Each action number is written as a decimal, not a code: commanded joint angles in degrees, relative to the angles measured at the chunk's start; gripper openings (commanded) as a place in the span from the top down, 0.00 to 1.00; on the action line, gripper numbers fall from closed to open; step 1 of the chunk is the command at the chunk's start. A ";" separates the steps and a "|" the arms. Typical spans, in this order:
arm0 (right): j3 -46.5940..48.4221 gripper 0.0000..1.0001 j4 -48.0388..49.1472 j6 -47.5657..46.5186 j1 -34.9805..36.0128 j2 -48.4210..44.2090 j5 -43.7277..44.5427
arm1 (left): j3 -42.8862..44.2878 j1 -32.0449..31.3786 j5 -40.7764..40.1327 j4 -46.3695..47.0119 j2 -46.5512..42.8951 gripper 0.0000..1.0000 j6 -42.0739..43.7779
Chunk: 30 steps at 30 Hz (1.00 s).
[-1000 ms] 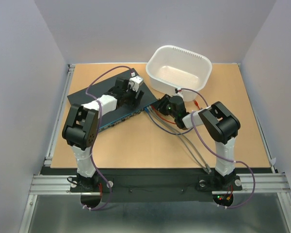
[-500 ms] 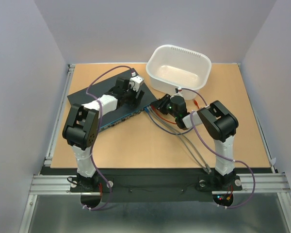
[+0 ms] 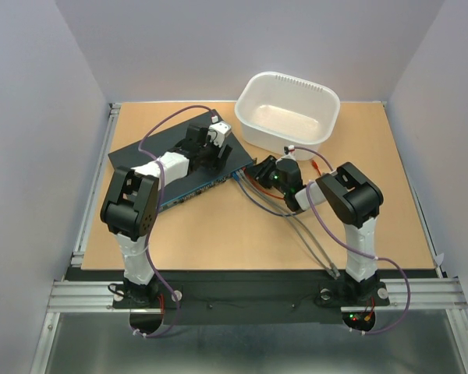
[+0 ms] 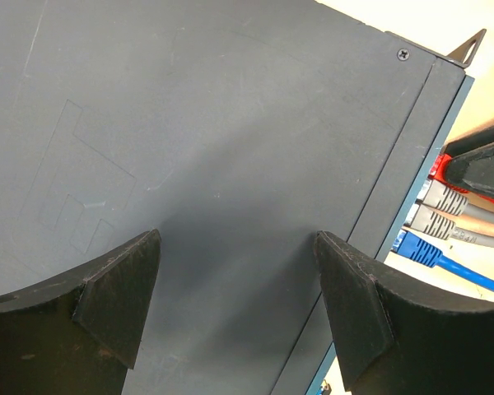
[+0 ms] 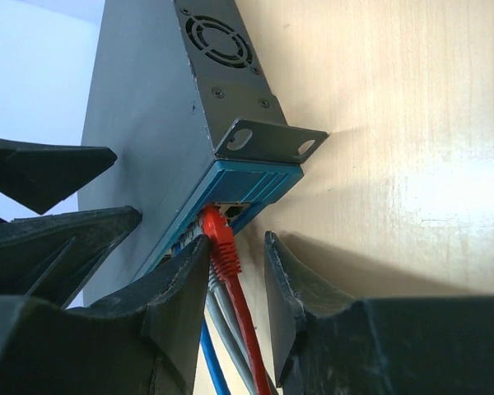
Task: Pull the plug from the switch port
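Top external view: a flat dark switch lies slanted on the left half of a wooden table. A white tub stands near its far right corner. Over the switch's plain top, the left gripper holds its fingers spread wide. Along the blue socket edge, a red plug sits in the end port, next to grey plugs and a blue plug. The right gripper has its fingers drawn in on either side of the red plug. One finger appears to touch it, but whether they pinch it cannot be told.
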 commanded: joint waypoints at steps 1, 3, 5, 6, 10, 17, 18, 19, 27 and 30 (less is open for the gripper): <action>1.47 0.62 1.54 -0.31 -0.29 0.41 -0.16 | 2.38 -0.26 -0.66 0.65 -0.41 0.14 0.37; 2.53 0.62 1.63 0.04 -0.29 1.30 -0.60 | 2.29 -0.26 -0.83 0.65 -0.59 0.14 0.46; 3.76 0.62 1.63 0.56 -0.38 2.44 -0.60 | 2.20 -0.35 -1.01 0.65 -0.68 0.14 0.63; 4.12 0.62 1.63 0.65 -0.29 2.88 -0.51 | 2.12 -0.35 -1.01 0.74 -0.68 0.14 0.64; 5.61 0.65 1.89 1.27 -0.38 4.02 -0.77 | 2.29 -0.26 -0.83 0.65 -0.32 0.14 0.64; 4.74 0.77 2.68 1.62 -0.38 3.15 0.63 | 2.03 -0.70 -0.40 0.74 -0.15 0.14 0.81; 4.65 0.79 2.77 1.53 -0.38 3.06 0.72 | 1.85 -0.79 0.04 0.74 -0.15 0.14 1.42; 4.56 0.81 2.86 1.36 -0.38 3.15 0.63 | 1.76 -0.87 0.83 0.74 -0.41 0.14 1.86; 2.81 1.00 3.74 1.71 -0.38 3.50 0.19 | 3.43 -1.84 7.86 -2.59 -4.01 0.06 14.33; 1.14 0.99 3.83 1.18 -0.47 2.36 0.89 | 1.24 -1.93 9.62 -4.36 -6.91 0.01 22.50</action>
